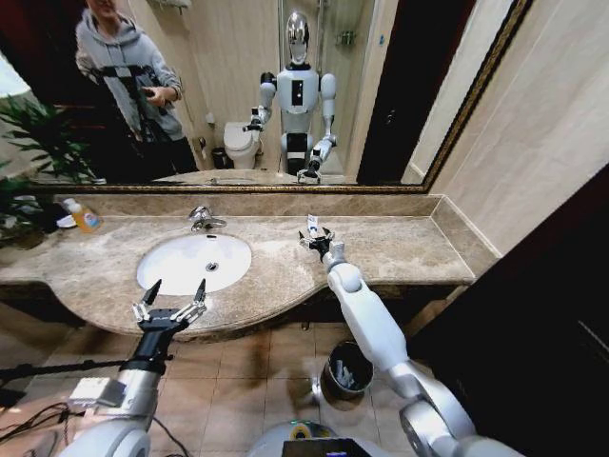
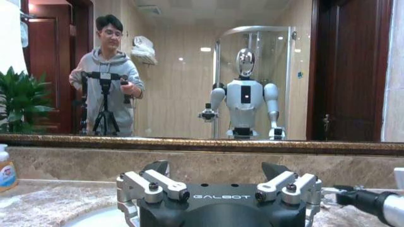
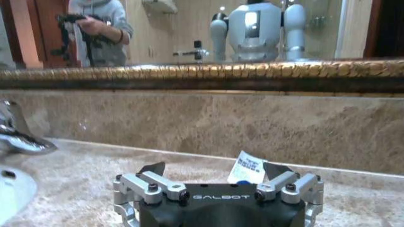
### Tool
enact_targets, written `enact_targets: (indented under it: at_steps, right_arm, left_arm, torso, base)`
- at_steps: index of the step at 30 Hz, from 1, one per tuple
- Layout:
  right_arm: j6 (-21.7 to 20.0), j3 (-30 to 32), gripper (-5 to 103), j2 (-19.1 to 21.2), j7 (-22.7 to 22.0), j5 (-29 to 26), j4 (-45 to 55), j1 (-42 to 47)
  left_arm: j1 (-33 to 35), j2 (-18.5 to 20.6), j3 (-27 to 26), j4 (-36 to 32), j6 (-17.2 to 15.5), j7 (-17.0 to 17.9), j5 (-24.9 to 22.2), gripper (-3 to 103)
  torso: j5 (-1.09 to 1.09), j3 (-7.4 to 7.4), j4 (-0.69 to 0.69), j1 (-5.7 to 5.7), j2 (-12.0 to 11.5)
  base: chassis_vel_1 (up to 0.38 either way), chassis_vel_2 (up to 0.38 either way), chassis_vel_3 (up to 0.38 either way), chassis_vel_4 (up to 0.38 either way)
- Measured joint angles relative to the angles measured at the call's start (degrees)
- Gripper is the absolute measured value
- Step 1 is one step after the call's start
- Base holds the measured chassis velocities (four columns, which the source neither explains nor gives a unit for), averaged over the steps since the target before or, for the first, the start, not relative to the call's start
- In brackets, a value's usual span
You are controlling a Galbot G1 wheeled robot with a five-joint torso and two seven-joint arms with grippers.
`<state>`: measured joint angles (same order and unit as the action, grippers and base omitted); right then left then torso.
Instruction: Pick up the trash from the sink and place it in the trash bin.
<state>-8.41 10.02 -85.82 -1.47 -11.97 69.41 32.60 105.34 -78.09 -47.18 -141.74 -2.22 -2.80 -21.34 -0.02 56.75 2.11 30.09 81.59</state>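
The white oval sink lies in the marble counter, and I see nothing but the drain in its bowl. My right gripper hovers low over the counter to the right of the sink, open. A small white tube with a blue cap stands between its spread fingers, close to one of them. It rests on the counter. My left gripper is open and empty at the counter's front edge, by the sink's near rim. The black trash bin stands on the floor under my right arm.
A chrome tap rises behind the sink. An orange soap bottle and a green plant stand at the counter's far left. A mirror and a wall close off the back and right.
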Motion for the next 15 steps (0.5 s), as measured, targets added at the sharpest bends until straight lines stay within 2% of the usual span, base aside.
enact_targets:
  at_steps: [7, 13, 15]
  right_arm:
    - [1.70, 2.56, 100, -0.41, 0.21, 4.05, -3.50, -0.29]
    - [1.15, 3.93, 101, -0.12, -0.70, 2.35, -5.44, -0.70]
    - [1.14, 3.96, 99, -0.26, -0.60, 1.76, -6.29, -0.99]
  left_arm:
    - [0.00, 0.00, 0.00, 0.00, 0.00, 0.00, 0.00, 100]
    - [0.00, 0.00, 0.00, 0.00, 0.00, 0.00, 0.00, 100]
    - [0.00, 0.00, 0.00, 0.00, 0.00, 0.00, 0.00, 100]
  torso:
    - [0.02, 0.00, 0.00, -0.01, 0.00]
    - [0.04, 0.00, -0.01, -0.01, 0.01]
    - [0.03, 0.00, 0.00, -0.01, 0.01]
  base:
    - [0.000, 0.000, 0.000, 0.000]
    - [0.000, 0.000, 0.000, 0.000]
    - [0.000, 0.000, 0.000, 0.000]
